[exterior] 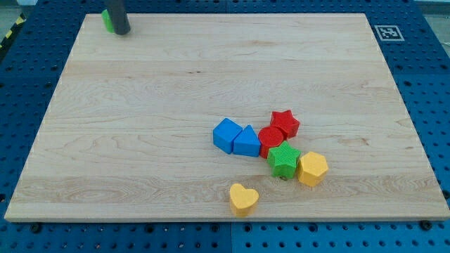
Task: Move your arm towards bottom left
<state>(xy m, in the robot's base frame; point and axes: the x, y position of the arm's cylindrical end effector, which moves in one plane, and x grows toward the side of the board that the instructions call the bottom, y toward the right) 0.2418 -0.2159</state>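
My tip (122, 31) rests at the top left corner of the wooden board (140, 140), touching the right side of a green block (107, 20) that it partly hides. Far off, toward the view's bottom right, lies a cluster: a blue cube (226, 134), a blue triangular block (247, 141), a red round block (271, 138), a red star (285, 124), a green star (283, 160) and a yellow hexagonal block (312, 169). A yellow heart (243, 198) lies alone below the cluster.
The board sits on a blue pegboard table (429, 84). A black-and-white marker tag (387, 32) is at the board's top right corner. A yellow-black striped edge (10, 31) shows at the view's top left.
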